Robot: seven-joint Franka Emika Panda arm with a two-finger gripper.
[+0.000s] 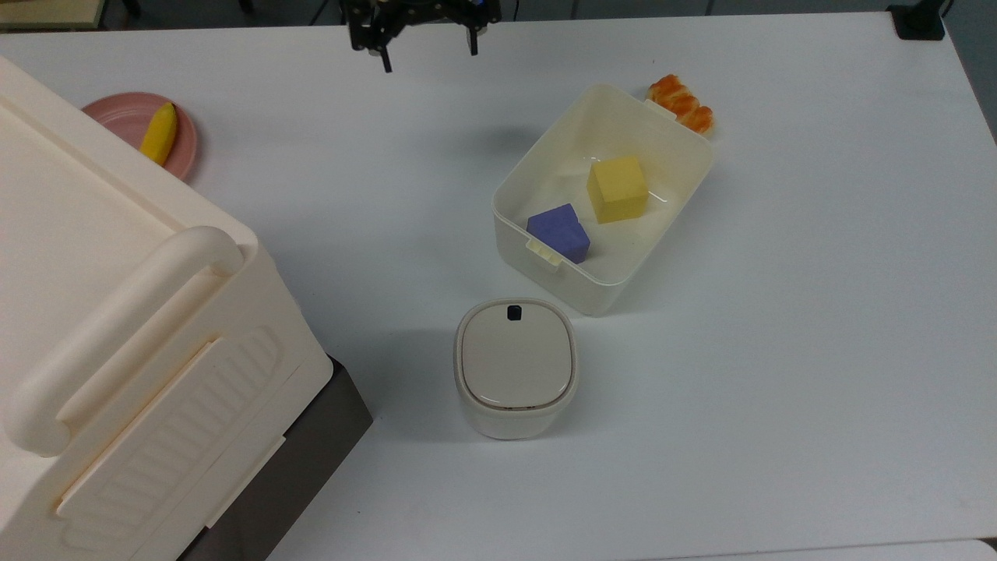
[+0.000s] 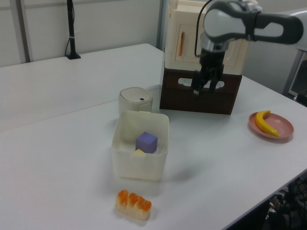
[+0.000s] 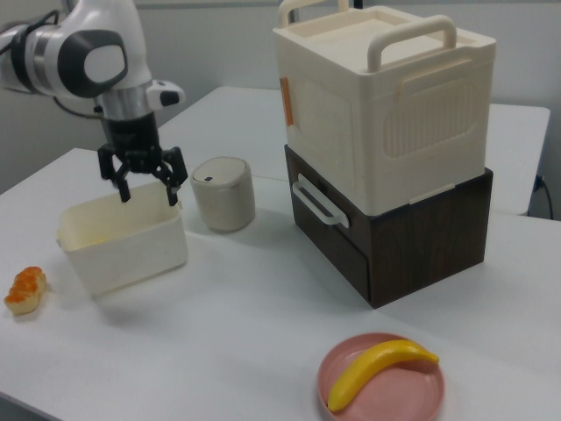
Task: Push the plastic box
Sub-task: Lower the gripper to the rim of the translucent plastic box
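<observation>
One plastic box [image 1: 604, 199] stood on the white counter [image 1: 818, 312], right of centre in the top view, lidless and set at an angle, with one tab handle on each short end. It held two blocks: one yellow cube [image 1: 618, 189] and one purple block [image 1: 559, 232], side by side and slightly apart. One orange-topped piece of toy food [image 1: 681, 103] lay on the counter just beside the box's far short end in the top view. One small lidded bin [image 1: 515, 368] with a single black button stood near the box's other short end, not touching it.

One gripper [image 3: 145, 181] hung above the counter with its jaws spread and holding nothing. In the top view it was at the far edge, well apart from the box; in the right view it appeared over the box's far rim, without visible contact.

One large ribbed cream crate [image 3: 386, 96] with handles sat on one dark wooden drawer unit [image 3: 403, 232]. One pink plate [image 3: 382, 383] carried one banana [image 3: 379, 369].
</observation>
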